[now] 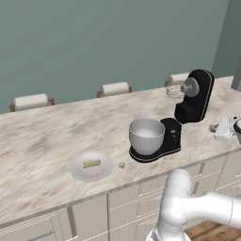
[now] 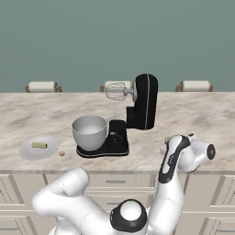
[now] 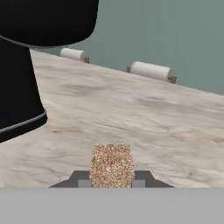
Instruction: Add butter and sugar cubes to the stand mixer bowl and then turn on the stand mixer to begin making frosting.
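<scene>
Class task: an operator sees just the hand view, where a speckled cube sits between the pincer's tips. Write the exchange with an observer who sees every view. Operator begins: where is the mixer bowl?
Observer: The stand mixer bowl sits on the stand mixer base, under the raised head.
Operator: Is the butter inside?
Observer: No, the butter lies on the white plate.
Operator: Any other cube?
Observer: A second sugar cube lies on the counter between plate and mixer.
</scene>
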